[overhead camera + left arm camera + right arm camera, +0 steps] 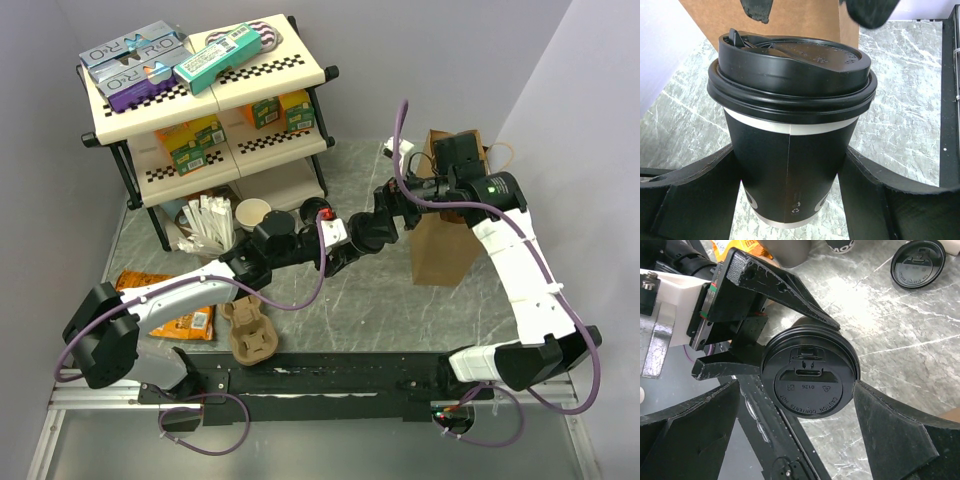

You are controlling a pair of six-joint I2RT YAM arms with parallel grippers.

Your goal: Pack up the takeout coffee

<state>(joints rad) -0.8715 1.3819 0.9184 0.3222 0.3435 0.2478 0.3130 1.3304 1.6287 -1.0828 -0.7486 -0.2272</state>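
So, here is how I read it from my end:

1. The takeout coffee is a small dark-walled paper coffee cup (790,150) with a thin white band and a round black plastic lid (810,382). It looks to be held up off the grey marbled table (400,310), near the tall brown paper bag (445,245).
2. My left gripper (790,195) pinches it low on the wall, one black finger pressed to each side, well below the lid's rim.
3. My right gripper (797,395) is spread wide, with the lid between its fingers. I see a gap on one side and cannot tell whether the other finger touches the rim.
4. Handling, as I judge it: light if empty, top-heavy if filled, and I cannot tell which. The paper wall is thin and will dent under a hard squeeze. It should be stiffest just under the lid, where the rolled rim backs it.
5. The lid is smooth, slippery plastic and only pressed on, so I would not lift by it. I would take the wall just below the rim, gently, and keep the cup upright.
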